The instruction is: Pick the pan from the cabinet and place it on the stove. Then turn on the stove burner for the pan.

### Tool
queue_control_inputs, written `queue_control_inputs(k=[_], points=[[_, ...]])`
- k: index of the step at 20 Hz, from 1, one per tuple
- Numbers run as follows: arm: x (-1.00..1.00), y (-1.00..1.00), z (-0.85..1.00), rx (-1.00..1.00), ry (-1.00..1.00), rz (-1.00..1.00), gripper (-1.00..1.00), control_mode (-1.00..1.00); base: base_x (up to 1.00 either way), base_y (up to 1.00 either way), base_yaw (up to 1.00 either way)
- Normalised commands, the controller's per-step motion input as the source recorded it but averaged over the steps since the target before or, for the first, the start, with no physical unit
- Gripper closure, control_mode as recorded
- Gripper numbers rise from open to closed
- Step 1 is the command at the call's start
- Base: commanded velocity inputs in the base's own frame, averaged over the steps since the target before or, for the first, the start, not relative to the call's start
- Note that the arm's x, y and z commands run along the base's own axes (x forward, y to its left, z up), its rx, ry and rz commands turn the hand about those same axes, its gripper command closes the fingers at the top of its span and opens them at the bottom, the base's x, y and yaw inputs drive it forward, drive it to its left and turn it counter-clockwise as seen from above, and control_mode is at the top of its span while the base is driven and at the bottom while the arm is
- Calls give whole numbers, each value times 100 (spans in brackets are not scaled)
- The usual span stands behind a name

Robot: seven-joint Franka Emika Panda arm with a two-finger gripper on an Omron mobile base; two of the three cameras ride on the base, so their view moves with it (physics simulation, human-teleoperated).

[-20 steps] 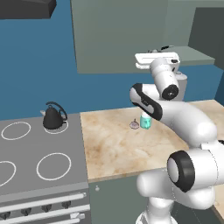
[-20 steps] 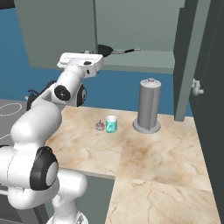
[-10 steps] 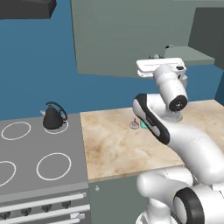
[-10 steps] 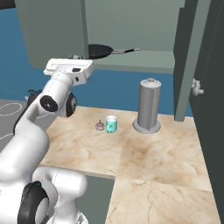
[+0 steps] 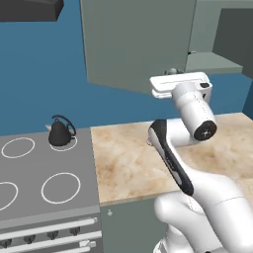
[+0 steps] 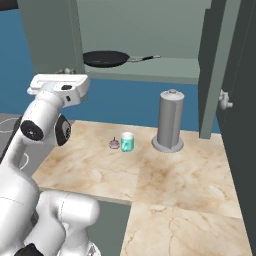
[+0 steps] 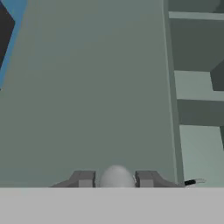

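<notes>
Grey-green, the flat-doored wall cabinet (image 6: 140, 30) stands open, and on its lower board lies the round matte black frying pan (image 6: 106, 58), handle towards the cabinet's far door. The two-finger gripper (image 7: 115, 178), against the cabinet's near door, has its jaws pinching the small round door knob (image 7: 116, 177).

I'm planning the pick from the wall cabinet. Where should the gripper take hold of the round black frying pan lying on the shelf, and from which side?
Probably by the thin straight handle of the round black frying pan. It sticks out sideways towards the open right-hand door, clear of the bowl, and is slim enough for two fingers. Come in from the open front of the grey-green wall cabinet, level with the shelf, jaws straddling the handle.
</notes>
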Motion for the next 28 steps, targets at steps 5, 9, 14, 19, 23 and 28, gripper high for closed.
queue_control_inputs(k=[5, 9, 14, 19, 23, 28], points=[[-59, 20, -9, 0, -1, 0, -100, -100, 0, 0, 0], [-79, -30, 3, 13, -5, 11, -100, -100, 0, 0, 0], [-60, -53, 17, 22, -1, 20, -100, -100, 0, 0, 0], [-29, -54, 13, 25, 2, 28, -100, -100, 0, 0, 0], [-9, -45, 6, 26, 13, 32, -100, -100, 0, 0, 0], [4, -40, -5, 28, 15, 35, -100, -100, 0, 0, 0]])
